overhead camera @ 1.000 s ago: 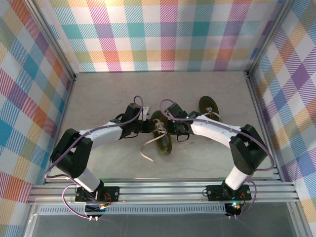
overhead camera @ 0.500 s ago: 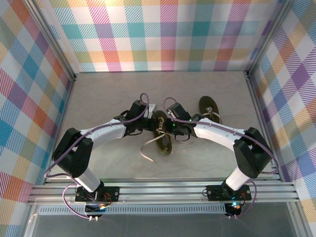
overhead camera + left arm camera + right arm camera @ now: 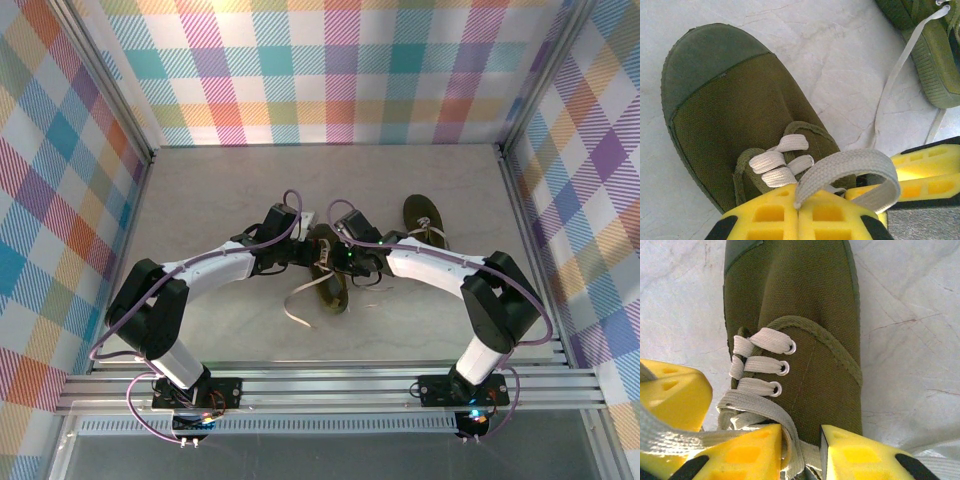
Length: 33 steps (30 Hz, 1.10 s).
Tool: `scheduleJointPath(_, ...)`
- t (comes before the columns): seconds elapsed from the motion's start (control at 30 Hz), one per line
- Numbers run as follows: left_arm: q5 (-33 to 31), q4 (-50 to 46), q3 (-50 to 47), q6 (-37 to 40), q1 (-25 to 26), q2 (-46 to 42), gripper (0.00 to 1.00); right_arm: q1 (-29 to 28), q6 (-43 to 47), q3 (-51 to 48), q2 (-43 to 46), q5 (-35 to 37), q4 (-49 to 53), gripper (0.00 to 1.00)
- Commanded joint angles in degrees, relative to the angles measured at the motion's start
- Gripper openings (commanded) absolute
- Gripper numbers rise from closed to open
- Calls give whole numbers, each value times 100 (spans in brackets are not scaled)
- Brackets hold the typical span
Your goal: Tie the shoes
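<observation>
Nearest the front: a loose lace end [image 3: 288, 308] trailing on the table [image 3: 220, 200], left slack, probably as not needed for the knot. Just behind it, the near shoe [image 3: 330, 282], in the middle of the table. Lies with the long axis running near to far, a little slanted; seems to point the toe toward the back edge, though hard to confirm from above. Over the laced part, the left gripper [image 3: 798, 201]: fully closed, pinching a flat lace loop [image 3: 852, 162] standing up in an arch. Held so, by my judgement, to keep the loop formed and under tension for the other side to work around. Just beside, the right gripper [image 3: 801, 440]: partly open, with a lace strand [image 3: 765, 410] passing through the gap, not clamped as far as visible. Looks placed either to take this strand or to release it; cannot tell which. Farther and to the right, well apart from both grippers, the second shoe [image 3: 424, 222], also lengthwise near to far, with its lace [image 3: 894, 76] loose on the table, not tied.
</observation>
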State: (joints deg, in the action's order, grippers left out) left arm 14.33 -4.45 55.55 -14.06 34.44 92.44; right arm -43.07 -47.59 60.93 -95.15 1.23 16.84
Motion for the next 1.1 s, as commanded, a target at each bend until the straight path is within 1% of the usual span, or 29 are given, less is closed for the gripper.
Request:
scheduleJointPath(0.0,-14,-54,70,45,30,-51,0,44,-57,-62,59,-241,-441,27)
scheduleJointPath(0.13,13,-30,52,44,28,-41,0,53,-63,-33,-10,-276,-464,27)
scheduleJointPath(0.27,0,-25,9,36,28,-51,0,81,-143,-1,-103,-184,-309,23)
scheduleJointPath(0.43,-75,-47,-17,35,28,-64,0,97,-142,-59,18,-125,-274,12)
scheduleJointPath(0.7,-528,-264,0,86,25,-86,0,93,441,-37,319,-108,81,3)
scheduleJointPath(0.9,-760,-398,17,88,16,-65,0,97,865,30,276,91,560,1)
scheduleJointPath(1.07,-846,-443,27,62,-16,-42,0,97,959,331,-39,587,1294,2)
